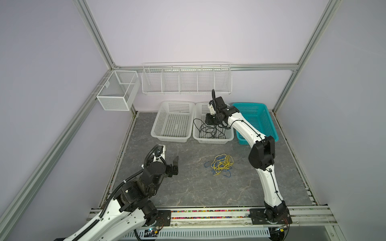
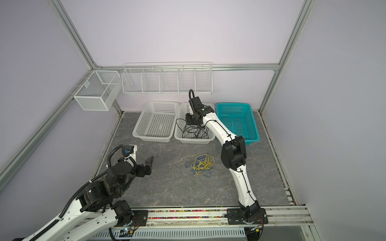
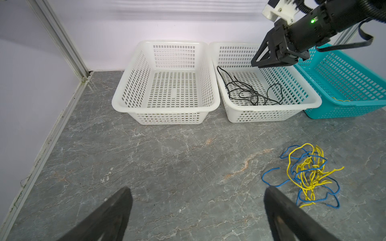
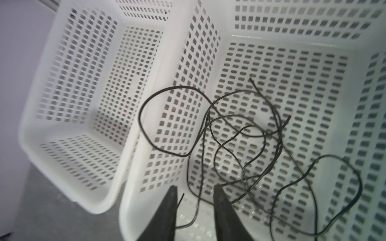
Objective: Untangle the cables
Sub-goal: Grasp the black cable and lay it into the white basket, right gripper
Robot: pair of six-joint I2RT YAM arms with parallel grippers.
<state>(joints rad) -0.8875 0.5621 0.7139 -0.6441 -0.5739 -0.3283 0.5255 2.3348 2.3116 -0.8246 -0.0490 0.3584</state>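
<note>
A thin black cable (image 1: 208,131) (image 4: 240,135) lies in loose loops in the middle white basket (image 1: 213,142) (image 3: 271,108). My right gripper (image 4: 195,187) (image 3: 255,63) hangs over that basket. Its jaws are apart, and a strand of the black cable runs loose between them, pinched by neither. A tangle of yellow and blue cables (image 1: 222,164) (image 2: 203,163) (image 3: 309,173) lies on the grey table in front of the baskets. My left gripper (image 1: 176,164) (image 3: 197,189) is open and empty above the table, left of that tangle.
An empty white basket (image 1: 169,138) stands left of the middle one and a teal basket (image 1: 269,125) to its right, a bit of yellow showing inside it in the left wrist view. A wire rack (image 1: 186,81) and a mesh box (image 1: 117,89) hang on the walls behind.
</note>
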